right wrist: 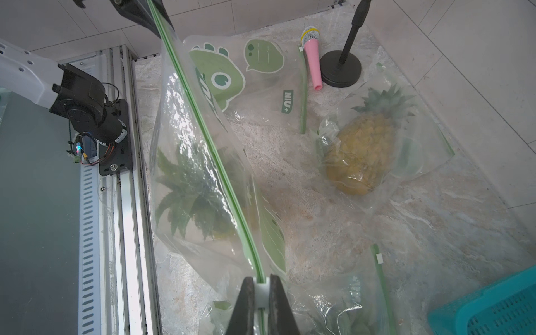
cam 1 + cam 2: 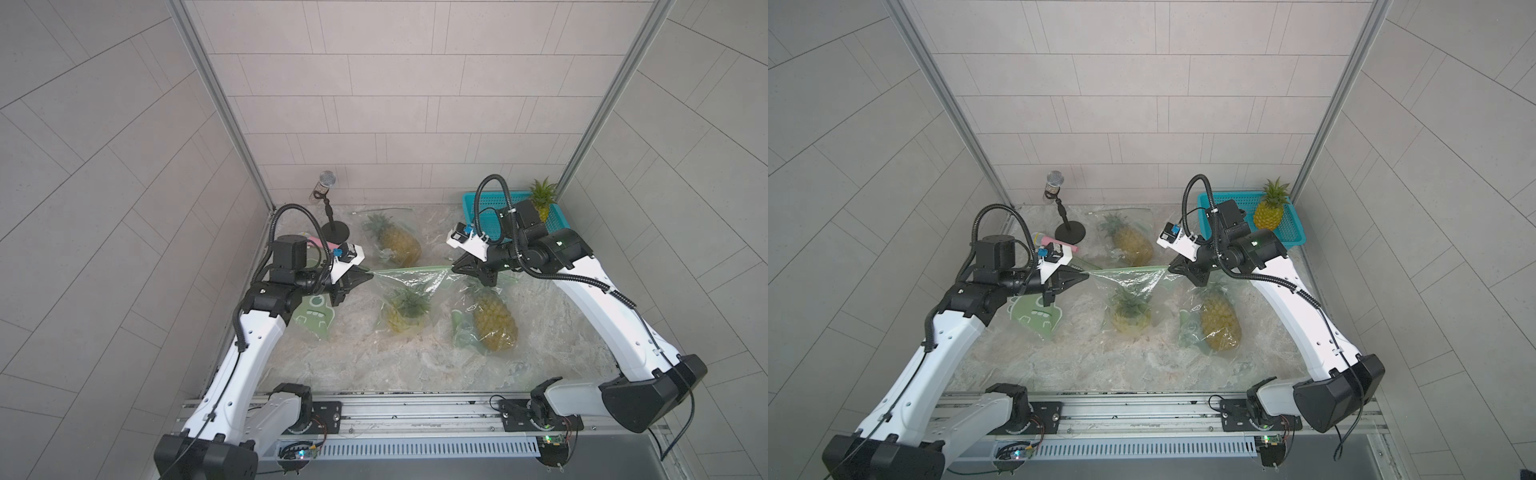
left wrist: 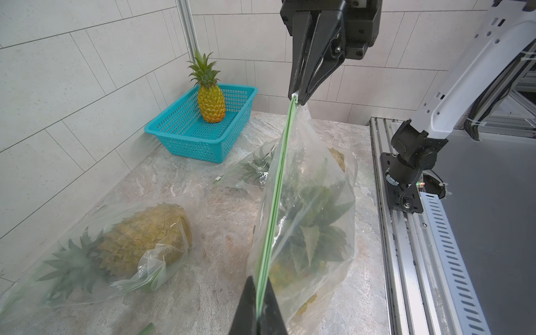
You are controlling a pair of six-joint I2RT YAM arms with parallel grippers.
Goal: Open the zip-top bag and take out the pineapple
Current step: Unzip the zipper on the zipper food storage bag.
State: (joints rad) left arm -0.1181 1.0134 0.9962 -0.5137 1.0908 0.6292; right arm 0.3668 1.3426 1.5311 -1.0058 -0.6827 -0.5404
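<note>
A clear zip-top bag [image 2: 409, 291] hangs stretched between my two grippers, its green zip strip [image 2: 411, 270] pulled taut and closed along its length. The pineapple [image 2: 405, 313] sits inside it, leaves up, also seen in the left wrist view [image 3: 313, 232]. My left gripper [image 2: 371, 274] [image 3: 257, 285] is shut on one end of the zip strip. At the other end, my right gripper [image 2: 453, 268] [image 1: 262, 280] is shut on the white slider [image 1: 262, 290]. In both top views the bag sags toward the table.
Two more bagged pineapples lie on the table, one behind [image 2: 397, 243] and one at the right [image 2: 494, 324]. A printed empty bag [image 2: 313, 316] lies under the left arm. A teal basket [image 2: 494, 208] holds a bare pineapple [image 2: 543, 199]. Microphone stand [image 2: 334, 232], pink microphone [image 1: 311, 55].
</note>
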